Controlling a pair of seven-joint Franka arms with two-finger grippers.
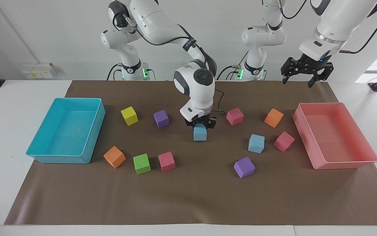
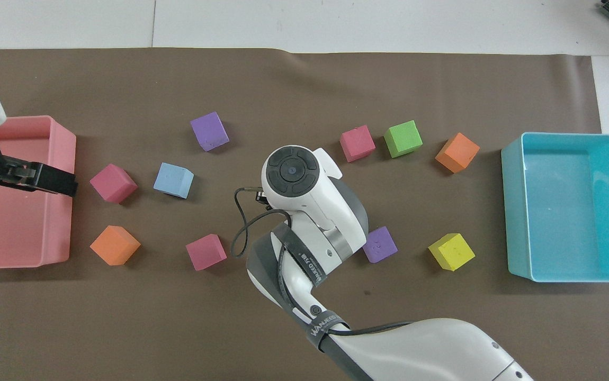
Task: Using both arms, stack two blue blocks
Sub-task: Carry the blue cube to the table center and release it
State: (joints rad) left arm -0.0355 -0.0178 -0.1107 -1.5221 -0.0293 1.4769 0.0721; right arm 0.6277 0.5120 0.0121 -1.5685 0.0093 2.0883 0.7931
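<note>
While one blue block (image 1: 200, 133) is gripped from above by the right pincer (image 1: 200, 124), closed on its top near the table's (image 1: 188, 203) middle, no stack exists yet. Whether this block rests on the table or hangs just above it cannot be told. The second blue block (image 1: 256, 143) lies apart, toward the left arm's end, beside a pink cube (image 1: 284, 141). The left pincer (image 1: 303, 71) waits, spread and empty, over the red tray's (image 1: 346, 163) end. Judged remaining: carry, align, release.

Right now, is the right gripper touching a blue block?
Touching: the facing view shows the right gripper closed on the top of a blue block, no gap visible.
</note>
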